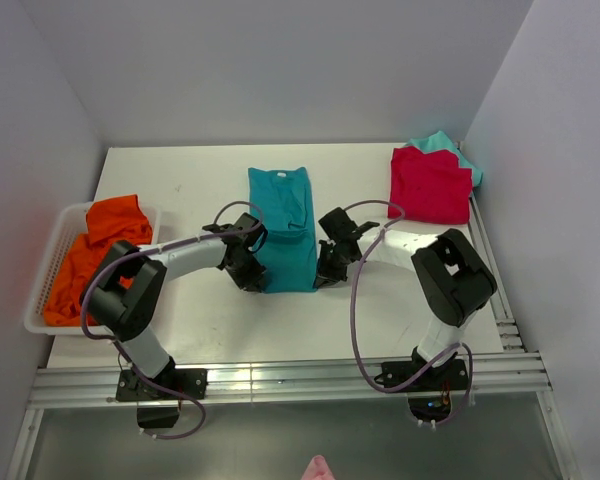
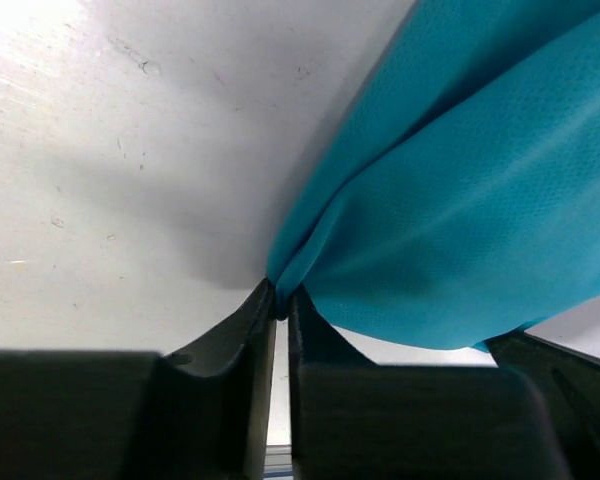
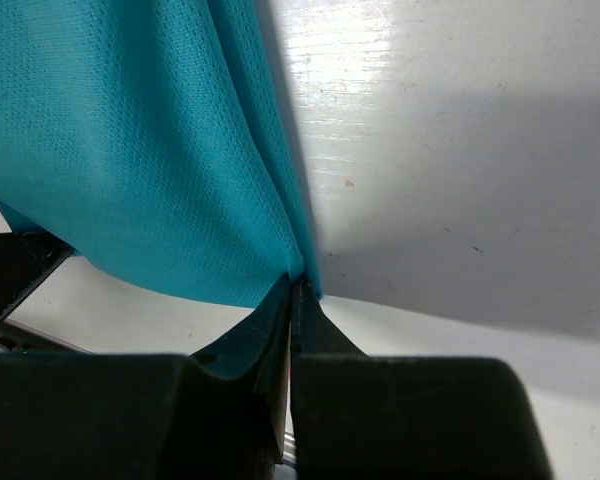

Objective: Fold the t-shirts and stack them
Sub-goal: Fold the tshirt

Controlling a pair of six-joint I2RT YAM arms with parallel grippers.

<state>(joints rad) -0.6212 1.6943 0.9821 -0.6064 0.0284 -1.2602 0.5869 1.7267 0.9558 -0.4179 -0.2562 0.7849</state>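
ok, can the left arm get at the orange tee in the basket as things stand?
Probably not yet. The left end effector is shut on the teal t-shirt, so it's occupied. The orange t-shirt lies uncovered in the basket beside that arm; nothing else seems to block it.

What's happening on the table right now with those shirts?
Both arms are working the teal-blue cotton t-shirt, which lies folded into a long strip in the centre. The left gripper and right gripper are each shut on a near-end edge of it. A red t-shirt sits folded on a light-teal t-shirt at the far right. An orange t-shirt lies crumpled in the white plastic basket at the left.
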